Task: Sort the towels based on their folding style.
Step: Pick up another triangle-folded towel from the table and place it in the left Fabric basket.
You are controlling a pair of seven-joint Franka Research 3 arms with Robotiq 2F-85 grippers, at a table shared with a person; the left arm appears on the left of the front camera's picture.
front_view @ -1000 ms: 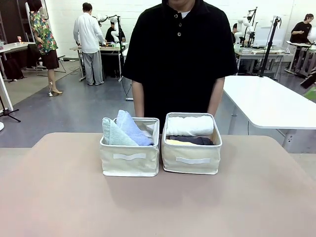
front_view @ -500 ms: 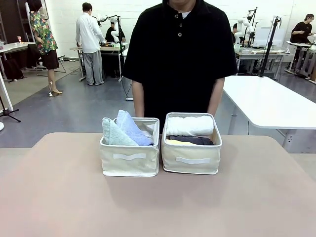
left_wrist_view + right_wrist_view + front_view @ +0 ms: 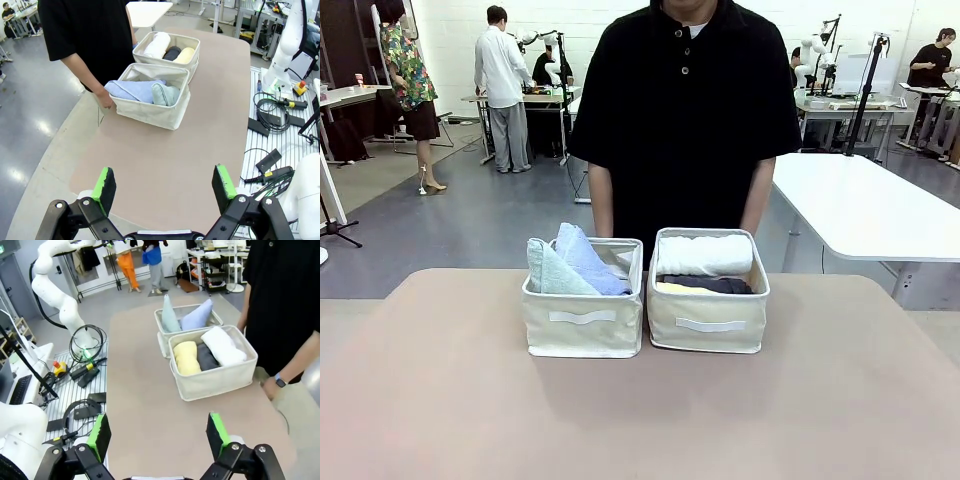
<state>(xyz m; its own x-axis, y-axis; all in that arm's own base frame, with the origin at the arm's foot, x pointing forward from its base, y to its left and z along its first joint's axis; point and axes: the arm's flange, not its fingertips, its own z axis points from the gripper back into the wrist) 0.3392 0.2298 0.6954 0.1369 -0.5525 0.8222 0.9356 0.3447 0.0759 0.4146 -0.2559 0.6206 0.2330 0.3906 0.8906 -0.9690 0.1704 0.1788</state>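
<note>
Nothing on the table has moved since earlier: your towels [image 3: 705, 255] sit mid-frame in two bins [image 3: 584, 325], well beyond the left claw [image 3: 165, 187] and right claw [image 3: 157, 432], both spread apart and empty.

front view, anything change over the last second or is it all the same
Nothing visibly changed. The mint green towel and periwinkle blue towel sit in the left bin, the white towel and dark grey towel in the right bin; the person stands behind them.
</note>
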